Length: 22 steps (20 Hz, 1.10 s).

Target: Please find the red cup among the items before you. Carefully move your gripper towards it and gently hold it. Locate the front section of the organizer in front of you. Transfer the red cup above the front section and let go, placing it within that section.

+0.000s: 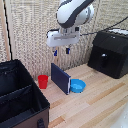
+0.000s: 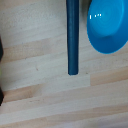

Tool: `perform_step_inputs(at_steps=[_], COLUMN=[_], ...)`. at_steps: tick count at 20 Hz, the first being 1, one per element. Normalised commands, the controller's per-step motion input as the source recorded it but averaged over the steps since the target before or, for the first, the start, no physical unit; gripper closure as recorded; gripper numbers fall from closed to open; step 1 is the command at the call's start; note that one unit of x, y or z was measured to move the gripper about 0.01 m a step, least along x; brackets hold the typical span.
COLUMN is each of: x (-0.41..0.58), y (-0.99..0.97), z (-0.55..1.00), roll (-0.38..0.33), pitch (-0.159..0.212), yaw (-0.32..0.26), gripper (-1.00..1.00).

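The red cup (image 1: 43, 81) stands upright on the wooden table, between the black organizer (image 1: 19, 95) and a dark blue upright panel (image 1: 60, 78). My gripper (image 1: 61, 51) hangs high above the panel, well above and to the exterior view's right of the cup, empty, its blue-tipped fingers apart. The organizer fills the exterior view's lower left, and its inner divider shows. In the wrist view the cup and my fingers are out of view; the panel's top edge (image 2: 73, 37) and the blue bowl (image 2: 107, 27) show on the wood.
A blue bowl (image 1: 77, 86) lies just to the exterior view's right of the panel. A black boxy appliance (image 1: 110, 52) stands at the back right. A woven screen backs the table.
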Motion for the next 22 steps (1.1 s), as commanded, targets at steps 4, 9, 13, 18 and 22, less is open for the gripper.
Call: perform_step_inputs(at_steps=[4,9,13,18,22], x=[0.199,0.227,0.229,0.227,0.244], y=[0.25,0.34,0.34,0.34,0.34], z=[-0.03,-0.04,-0.05,-0.06,-0.05], roll=[-0.008,-0.01,-0.016,-0.02,-0.023], pitch=[0.009,0.002,0.005,0.016,0.025], yaw=[-0.172,-0.236,-0.228,-0.225,-0.214], gripper=[-1.0,-1.0,-1.0,-1.0,-1.0])
